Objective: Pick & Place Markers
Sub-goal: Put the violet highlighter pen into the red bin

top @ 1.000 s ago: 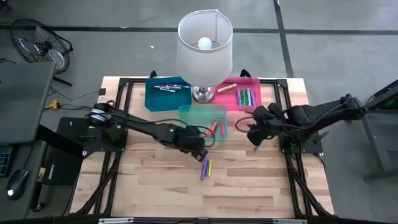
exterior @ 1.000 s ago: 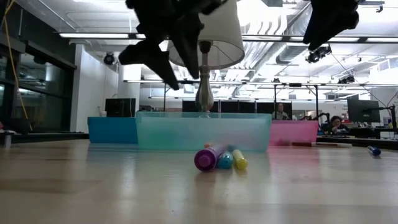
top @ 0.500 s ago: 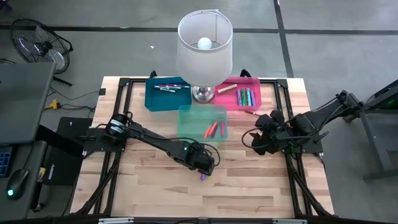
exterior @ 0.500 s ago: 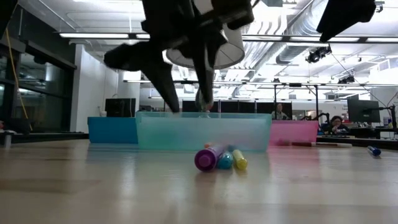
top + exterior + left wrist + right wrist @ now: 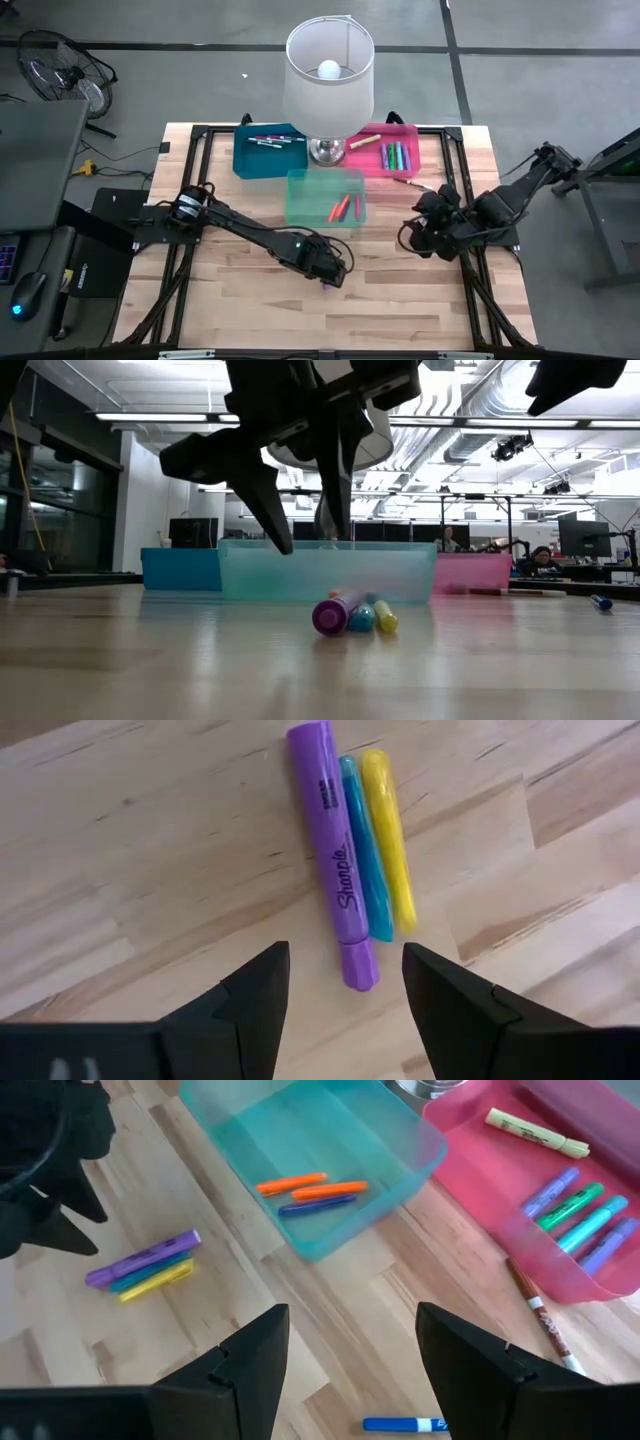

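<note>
Three markers lie side by side on the wood: purple (image 5: 335, 850), blue (image 5: 362, 860) and yellow (image 5: 390, 830). They also show in the low view, purple (image 5: 330, 615) nearest. My left gripper (image 5: 345, 950) hangs open above their near ends, pointing down, fingertips clear of them (image 5: 305, 530); in the high view (image 5: 325, 270) it hides most of the group. My right gripper (image 5: 350, 1315) is open and empty over the table's right part (image 5: 420, 238). A loose blue marker (image 5: 400, 1424) lies below it, and a red-brown one (image 5: 535, 1315) beside the pink bin.
A lamp (image 5: 328, 75) stands at the far middle. The blue bin (image 5: 268, 150) and the pink bin (image 5: 388, 152) flank it, both holding markers. The green bin (image 5: 325, 197) in front holds orange and dark markers (image 5: 310, 1190). Bare wood lies toward the near edge.
My left gripper has moved from beside the green bin toward the near edge and come down over the three markers. My right gripper has drifted a little toward the near edge. The markers have stayed where they were.
</note>
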Action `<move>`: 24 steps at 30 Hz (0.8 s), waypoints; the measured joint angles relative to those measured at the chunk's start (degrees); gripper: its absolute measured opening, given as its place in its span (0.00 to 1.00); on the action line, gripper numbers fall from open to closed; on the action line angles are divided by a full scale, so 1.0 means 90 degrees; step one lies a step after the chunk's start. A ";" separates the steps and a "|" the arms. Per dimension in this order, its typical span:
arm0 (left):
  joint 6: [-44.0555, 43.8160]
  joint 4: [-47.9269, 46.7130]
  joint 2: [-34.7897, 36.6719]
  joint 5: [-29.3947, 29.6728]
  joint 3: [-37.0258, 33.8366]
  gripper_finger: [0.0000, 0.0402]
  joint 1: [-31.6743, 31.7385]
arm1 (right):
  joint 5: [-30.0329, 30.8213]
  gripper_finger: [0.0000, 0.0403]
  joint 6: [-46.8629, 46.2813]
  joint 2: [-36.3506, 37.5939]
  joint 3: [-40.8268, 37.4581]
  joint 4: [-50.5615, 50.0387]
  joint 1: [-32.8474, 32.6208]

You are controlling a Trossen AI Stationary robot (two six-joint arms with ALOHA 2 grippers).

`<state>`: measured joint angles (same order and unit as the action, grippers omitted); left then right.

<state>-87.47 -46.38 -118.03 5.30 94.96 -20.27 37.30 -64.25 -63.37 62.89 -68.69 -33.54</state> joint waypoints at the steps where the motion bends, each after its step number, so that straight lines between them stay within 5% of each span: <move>1: 0.0004 0.0002 0.0001 0.0013 0.0000 0.48 0.0000 | 0.0013 0.52 -0.0027 0.0000 0.0000 0.0000 -0.0040; 24: 0.0596 0.0003 0.0001 -0.0007 -0.0002 0.48 0.0712 | -0.0054 0.52 -0.0316 -0.0634 0.0000 0.0044 -0.0345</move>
<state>-82.10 -46.35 -118.02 5.24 94.94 -13.86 36.81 -67.09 -69.08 62.89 -68.29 -36.64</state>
